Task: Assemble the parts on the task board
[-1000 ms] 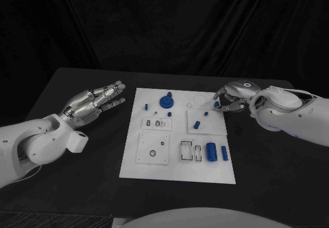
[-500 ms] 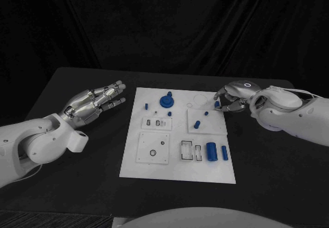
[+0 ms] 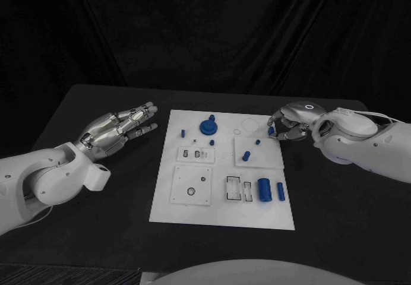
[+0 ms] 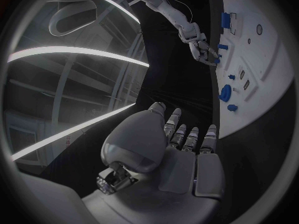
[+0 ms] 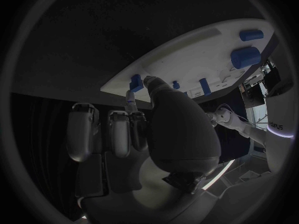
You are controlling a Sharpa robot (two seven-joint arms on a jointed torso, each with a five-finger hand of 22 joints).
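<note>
While the right hand (image 3: 287, 126) pinches a small blue peg (image 3: 271, 130) at the white task board's (image 3: 223, 208) far right edge, it should lift straight; the left hand (image 3: 120, 127) hovers spread beside the board.

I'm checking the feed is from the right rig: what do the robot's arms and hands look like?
Both arms have smooth, rounded white shells. The left arm carries a small white box-shaped module near the wrist. The right arm has a thin cable running along its top. Each ends in a silver metallic many-fingered hand: the left hand has segmented silver fingers with dark gaps, and the right hand bears a glowing ring-shaped mark on its back.
</note>
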